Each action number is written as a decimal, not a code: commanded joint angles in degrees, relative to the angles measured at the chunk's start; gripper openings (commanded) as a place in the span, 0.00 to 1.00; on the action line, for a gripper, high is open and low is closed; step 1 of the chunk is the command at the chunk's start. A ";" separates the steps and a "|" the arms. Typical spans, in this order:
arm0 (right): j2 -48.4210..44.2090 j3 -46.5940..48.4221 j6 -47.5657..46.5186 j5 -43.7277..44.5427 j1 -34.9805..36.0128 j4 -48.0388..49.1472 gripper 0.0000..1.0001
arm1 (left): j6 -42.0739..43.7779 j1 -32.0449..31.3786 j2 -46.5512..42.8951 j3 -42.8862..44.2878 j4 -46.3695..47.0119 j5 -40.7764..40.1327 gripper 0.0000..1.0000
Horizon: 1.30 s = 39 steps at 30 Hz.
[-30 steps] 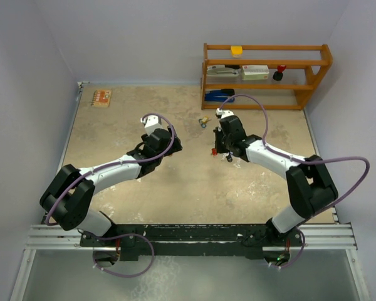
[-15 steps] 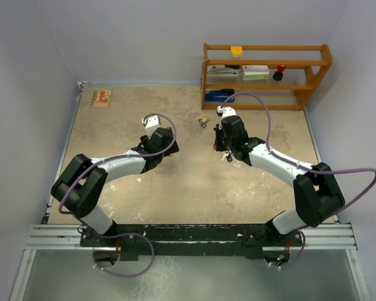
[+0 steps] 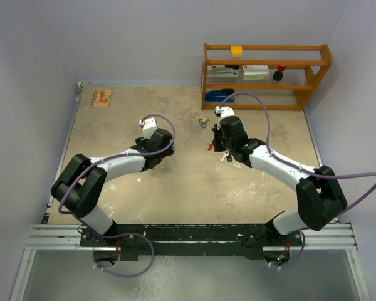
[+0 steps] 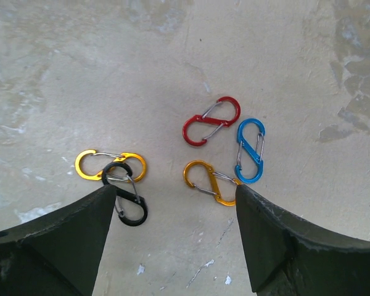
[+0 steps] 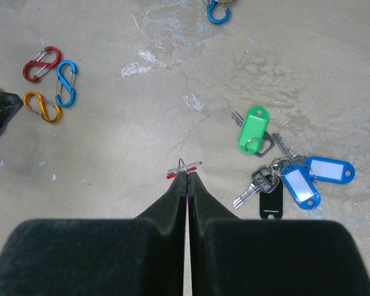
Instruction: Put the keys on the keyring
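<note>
My right gripper (image 5: 186,174) is shut on a thin red key tag (image 5: 184,168) with a small metal ring, seen edge-on and held above the table. In the top view it (image 3: 210,147) shows at the gripper's (image 3: 215,144) left. Loose keys lie to the right: one with a green tag (image 5: 253,128), some with blue tags (image 5: 311,177), one with a black tag (image 5: 271,198). My left gripper (image 4: 176,191) is open and empty, low over several small oval clips: red (image 4: 211,121), blue (image 4: 250,151), orange (image 4: 209,182), yellow (image 4: 110,165), black (image 4: 124,192).
A wooden shelf (image 3: 263,75) with small items stands at the back right. A blue and yellow clip pair (image 3: 203,121) lies in front of it. An orange card (image 3: 101,98) lies at the back left.
My right gripper has moved a little up with the red tag. My left gripper has drawn back slightly to the left.
</note>
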 commanded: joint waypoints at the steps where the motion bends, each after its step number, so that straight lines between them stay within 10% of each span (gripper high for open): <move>1: -1.54 0.39 -0.61 1.04 0.47 0.87 0.00 | -2.71 0.23 -5.72 -0.31 -3.18 -5.45 0.76; 39: -2.16 -0.60 -0.19 1.64 0.53 1.48 0.00 | -15.05 0.20 -0.81 -4.65 -0.11 -6.48 0.60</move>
